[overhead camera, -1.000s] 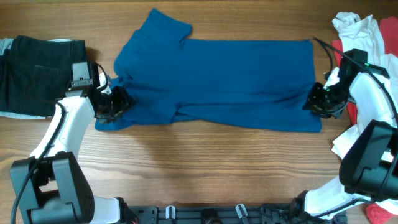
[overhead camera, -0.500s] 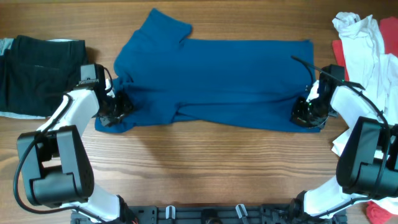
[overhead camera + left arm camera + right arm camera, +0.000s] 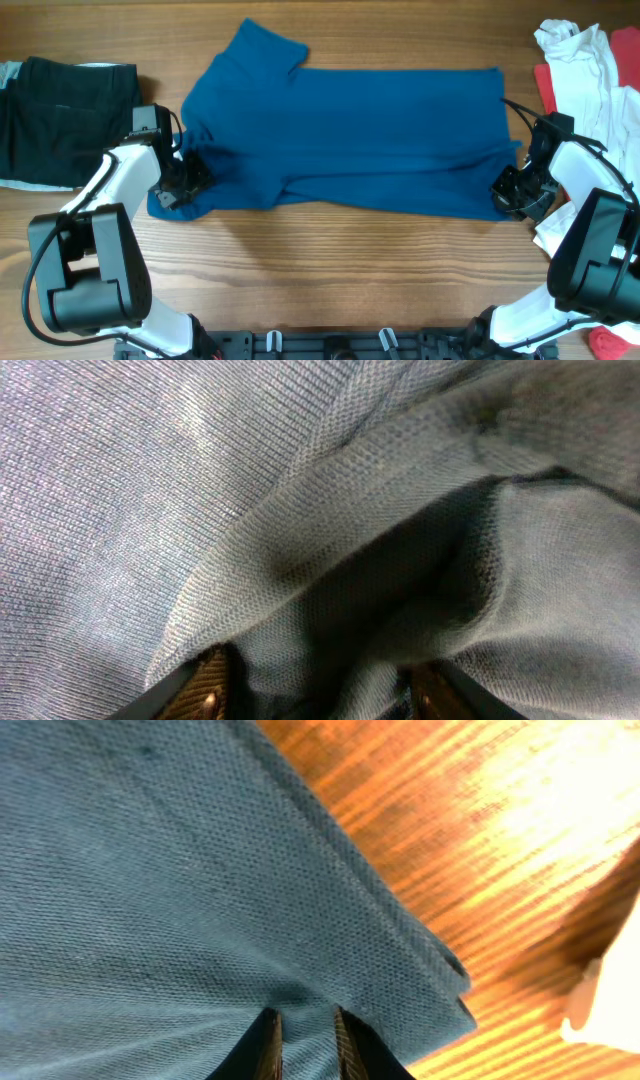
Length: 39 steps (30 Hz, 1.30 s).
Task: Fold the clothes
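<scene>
Left gripper (image 3: 185, 178): fingers (image 3: 205, 690) part open over bunched fabric at near-left corner of blue shirt (image 3: 350, 130). Right gripper (image 3: 512, 190): fingers (image 3: 265, 1040) pinched together on hem at shirt's near-right corner. Shirt spread flat on table (image 3: 330, 270), grippers at both ends of near edge. Long axis runs left-right across both grippers; collar (image 3: 268, 42) pointed far-left, hem at right. Collar lies nearer left arm. Left gripper closing on shirt judged likely next.

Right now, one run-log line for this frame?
phase: grasp for fold | left gripper: part open over blue shirt, lower-left edge | right gripper: shut on lower-right hem | shirt: spread on table
</scene>
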Tool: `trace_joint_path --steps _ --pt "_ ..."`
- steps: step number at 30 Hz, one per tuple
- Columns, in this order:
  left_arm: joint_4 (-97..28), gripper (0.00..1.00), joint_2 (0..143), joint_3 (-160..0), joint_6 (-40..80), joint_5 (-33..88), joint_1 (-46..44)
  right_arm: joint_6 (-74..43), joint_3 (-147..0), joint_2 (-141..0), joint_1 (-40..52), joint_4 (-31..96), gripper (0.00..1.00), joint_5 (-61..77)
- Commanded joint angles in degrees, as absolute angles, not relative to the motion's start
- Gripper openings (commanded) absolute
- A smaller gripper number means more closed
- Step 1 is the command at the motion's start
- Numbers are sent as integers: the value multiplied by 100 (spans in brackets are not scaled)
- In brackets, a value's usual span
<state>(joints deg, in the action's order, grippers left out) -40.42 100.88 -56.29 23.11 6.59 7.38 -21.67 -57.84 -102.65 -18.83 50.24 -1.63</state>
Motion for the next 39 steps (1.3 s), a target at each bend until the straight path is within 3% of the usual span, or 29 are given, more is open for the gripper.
trace_joint_path --steps 1,10,15,16,17,18,19,21,23,27,35,39 --pt "-4681 54 10388 -5175 2626 -34 794 -2423 -5653 -10368 -1986 5290 19 -1009" --pt "-5157 50 10239 -5175 2749 -34 954 -2893 -5655 -10346 -1986 5728 17 -1413" --pt "-5151 52 9124 -5177 2744 5 947 -2832 -5758 -9841 -1984 5747 16 -1173" --pt "-5151 54 8744 -5192 2742 19 947 -2786 -5811 -9623 -1984 5771 16 -1129" --pt "-5103 75 8165 -5247 2724 154 947 -2650 -5905 -9225 -1984 5767 17 -998" --pt "-4945 82 7811 -5284 2722 268 947 -2580 -5975 -8947 -1984 5769 18 -923" --pt "-4816 97 7557 -5317 2683 392 947 -2504 -6036 -8735 -1984 5763 20 -840" --pt "-4567 99 7148 -5443 2405 784 947 -2235 -6173 -8307 -1984 5743 29 -622" --pt "-4333 100 6973 -5645 2366 993 937 -1791 -6287 -7806 -1984 5673 50 -257" --pt "-4198 99 7594 -6604 2027 1046 731 -1310 -6292 -7247 -1984 5645 61 460" --pt "-4193 100 10549 -8892 1487 1111 692 -1194 -6292 -7227 -1979 5745 61 631" --pt "-3752 99 11734 -9288 1214 1219 685 -1194 -6292 -7227 -1979 5754 61 631"
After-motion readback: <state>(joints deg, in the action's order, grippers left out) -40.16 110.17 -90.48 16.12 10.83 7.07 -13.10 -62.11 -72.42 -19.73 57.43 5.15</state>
